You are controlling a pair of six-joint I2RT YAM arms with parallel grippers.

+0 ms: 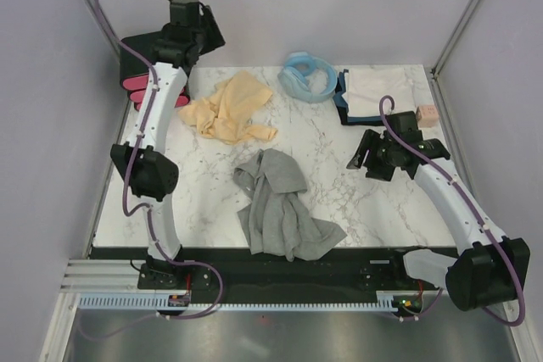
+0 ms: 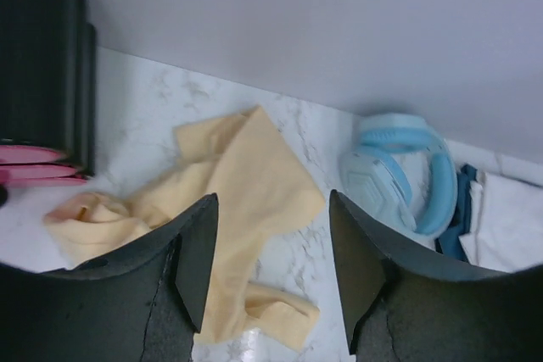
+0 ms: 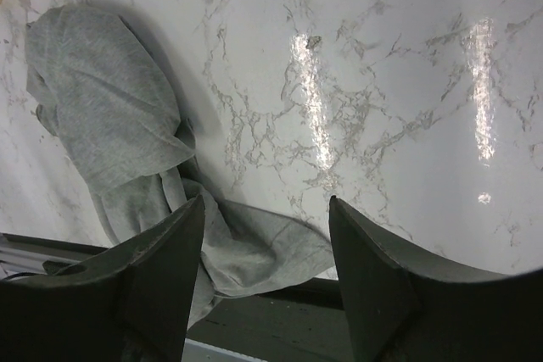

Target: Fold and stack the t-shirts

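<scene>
A crumpled tan-yellow t-shirt (image 1: 229, 108) lies at the back left of the marble table; it also shows in the left wrist view (image 2: 242, 167). A crumpled heather-grey t-shirt (image 1: 280, 205) lies near the front middle, also in the right wrist view (image 3: 102, 116). A folded whitish t-shirt (image 1: 373, 91) sits on a dark navy one (image 1: 342, 99) at the back right. My left gripper (image 1: 206, 33) (image 2: 272, 201) is open and empty, held high over the back left corner. My right gripper (image 1: 365, 157) (image 3: 265, 203) is open and empty above bare table, right of the grey shirt.
A light-blue ring-shaped object (image 1: 305, 76) (image 2: 399, 171) lies at the back middle. A black box with pink drawers (image 1: 140, 74) (image 2: 42, 57) stands at the back left. A small pink block (image 1: 427, 114) sits by the folded stack. A black strip (image 3: 280, 311) runs along the table's front edge.
</scene>
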